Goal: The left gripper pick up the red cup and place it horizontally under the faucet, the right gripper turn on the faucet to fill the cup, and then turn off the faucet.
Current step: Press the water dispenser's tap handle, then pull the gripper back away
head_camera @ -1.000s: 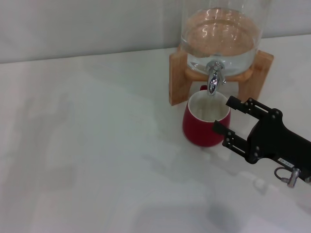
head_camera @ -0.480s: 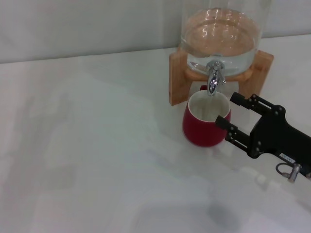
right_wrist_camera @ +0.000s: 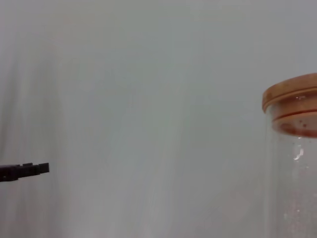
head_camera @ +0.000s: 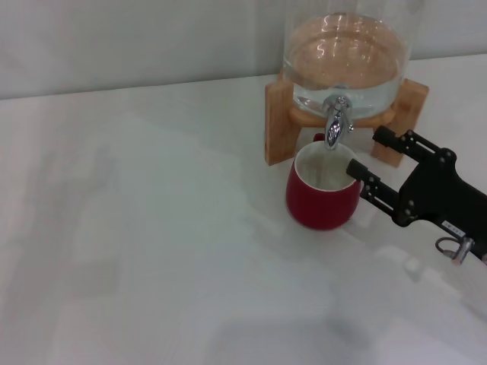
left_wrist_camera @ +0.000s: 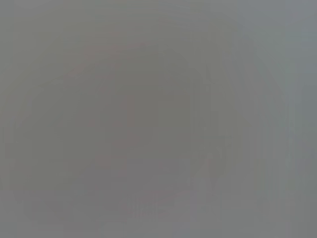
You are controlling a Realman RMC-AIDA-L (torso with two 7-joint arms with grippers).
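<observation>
One red cup, one faucet, one glass jar, one wooden stand, one black pincer.

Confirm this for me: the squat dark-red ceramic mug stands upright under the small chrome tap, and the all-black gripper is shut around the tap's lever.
Not quite. The squat dark-red ceramic mug does stand upright under the small chrome tap, but the all-black right gripper is not shut on the lever: in the head view its fingers are spread open, apart from the tap, beside the mug.
</observation>
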